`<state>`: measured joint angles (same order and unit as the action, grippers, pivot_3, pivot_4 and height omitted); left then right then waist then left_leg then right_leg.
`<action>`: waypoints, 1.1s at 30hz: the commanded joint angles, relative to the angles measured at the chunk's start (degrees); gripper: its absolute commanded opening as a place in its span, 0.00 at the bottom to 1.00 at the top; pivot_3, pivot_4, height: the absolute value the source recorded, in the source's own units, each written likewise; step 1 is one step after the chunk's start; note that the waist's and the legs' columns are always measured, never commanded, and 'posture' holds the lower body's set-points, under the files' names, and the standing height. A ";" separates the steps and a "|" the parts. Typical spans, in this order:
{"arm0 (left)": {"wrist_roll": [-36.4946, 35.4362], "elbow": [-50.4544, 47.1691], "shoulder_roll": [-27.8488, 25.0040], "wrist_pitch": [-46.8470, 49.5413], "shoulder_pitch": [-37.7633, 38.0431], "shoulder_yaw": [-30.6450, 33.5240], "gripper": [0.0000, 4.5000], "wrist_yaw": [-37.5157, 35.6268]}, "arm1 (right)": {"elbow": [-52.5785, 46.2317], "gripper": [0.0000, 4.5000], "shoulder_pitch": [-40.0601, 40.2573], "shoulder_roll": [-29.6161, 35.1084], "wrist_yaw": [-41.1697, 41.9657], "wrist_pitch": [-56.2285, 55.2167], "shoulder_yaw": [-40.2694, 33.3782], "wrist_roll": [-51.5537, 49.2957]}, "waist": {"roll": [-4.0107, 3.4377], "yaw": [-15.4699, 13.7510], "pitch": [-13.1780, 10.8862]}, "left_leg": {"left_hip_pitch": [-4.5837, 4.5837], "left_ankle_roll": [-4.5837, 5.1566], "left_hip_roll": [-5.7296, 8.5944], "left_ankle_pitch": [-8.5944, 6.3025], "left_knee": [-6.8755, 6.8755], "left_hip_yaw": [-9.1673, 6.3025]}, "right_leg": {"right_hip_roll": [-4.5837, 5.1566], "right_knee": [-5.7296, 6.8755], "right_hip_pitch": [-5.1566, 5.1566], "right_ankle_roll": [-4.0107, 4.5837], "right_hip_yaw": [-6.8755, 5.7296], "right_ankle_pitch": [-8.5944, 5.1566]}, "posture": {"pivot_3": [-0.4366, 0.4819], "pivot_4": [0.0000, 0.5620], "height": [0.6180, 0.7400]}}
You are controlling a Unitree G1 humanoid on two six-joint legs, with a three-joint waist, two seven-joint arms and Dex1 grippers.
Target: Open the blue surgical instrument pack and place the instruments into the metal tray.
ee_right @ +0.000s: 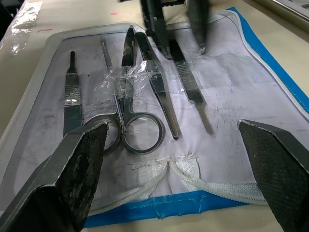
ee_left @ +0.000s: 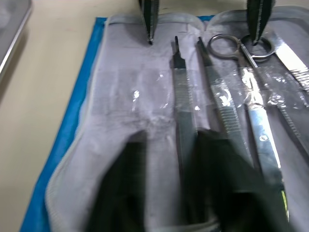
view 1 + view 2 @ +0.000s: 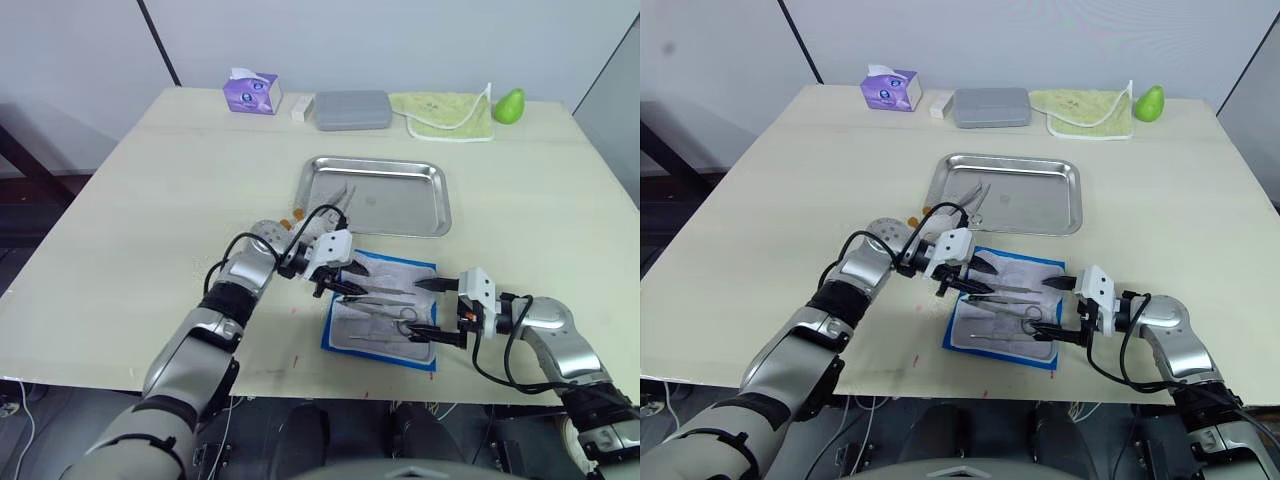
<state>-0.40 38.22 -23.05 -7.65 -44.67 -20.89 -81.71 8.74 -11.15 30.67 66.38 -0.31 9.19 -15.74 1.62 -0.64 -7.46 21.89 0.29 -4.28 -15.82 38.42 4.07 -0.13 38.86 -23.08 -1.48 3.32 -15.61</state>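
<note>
The metal tray [image 3: 376, 195] sits at frame centre on the surface [image 3: 150, 220], a couple of instruments already inside. Just below it the blue surgical instrument pack [image 3: 381, 310] lies open, pale lining up, silvery instruments [image 1: 140, 111] under clear straps. The right claw [image 3: 436, 309] is spread wide; better it steadies the pack's edge. The left claw [image 3: 343, 281] straddles one slim handle, fingers apart; draw it out lengthwise.

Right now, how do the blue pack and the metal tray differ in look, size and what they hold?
The blue pack is soft fabric lying open near the table edge, its pale lining holding several instruments in a row. The metal tray is rigid, shiny steel, larger and farther from the robot, holding only a couple of tools near its left end. Both are flat rectangles on the table, lying apart.
</note>
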 commanded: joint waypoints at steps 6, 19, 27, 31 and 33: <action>3.08 2.37 -0.77 -0.22 1.25 -1.73 0.01 -0.28 | 1.31 1.00 1.35 -0.24 -0.41 1.98 2.02 1.92 | -0.02 0.07 0.05 | -0.03 0.00 0.00 0.00 -0.01 0.00 | -0.01 0.01 0.01 0.00 0.01 0.00 | 0.48 0.27 1.00; 3.82 -9.49 -3.03 12.18 -1.77 -3.65 0.01 -3.30 | 2.89 1.00 0.02 -0.33 -1.68 2.66 4.76 4.37 | -0.01 1.32 0.05 | -0.02 0.00 -0.02 0.00 -0.04 -0.05 | -0.06 0.01 0.00 0.01 0.00 -0.01 | 0.48 0.27 1.00; 5.98 -14.73 -3.60 20.92 -4.73 -6.17 0.01 -4.60 | 3.50 1.00 -0.29 -0.32 -2.61 3.28 5.68 5.61 | -0.01 1.49 0.05 | -0.03 0.00 -0.03 0.00 -0.05 -0.04 | -0.08 0.00 0.00 0.01 0.01 -0.01 | 0.48 0.27 1.00; 6.47 -16.17 -4.19 23.24 -5.61 -6.47 0.01 -4.91 | 3.37 1.00 -0.24 -0.22 -2.89 3.93 6.26 5.92 | -0.01 1.54 0.05 | -0.04 0.00 -0.04 0.00 -0.05 -0.04 | -0.10 0.01 0.00 0.02 0.02 -0.01 | 0.48 0.27 1.00; 6.42 -16.73 -4.64 24.29 -6.15 -6.74 0.01 -5.21 | 3.49 1.00 -0.26 -0.14 -2.91 4.16 6.54 6.13 | 0.00 1.55 0.05 | -0.03 0.00 -0.05 0.00 -0.05 -0.05 | -0.10 0.01 0.00 0.02 0.02 -0.01 | 0.48 0.27 1.00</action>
<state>5.16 23.07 -26.93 15.82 -49.66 -27.24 -86.17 9.00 -13.35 30.12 64.45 1.23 12.35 -14.27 1.61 0.91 -7.41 21.86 0.29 -4.32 -15.82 38.37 4.04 -0.23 38.87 -23.08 -1.46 3.36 -15.62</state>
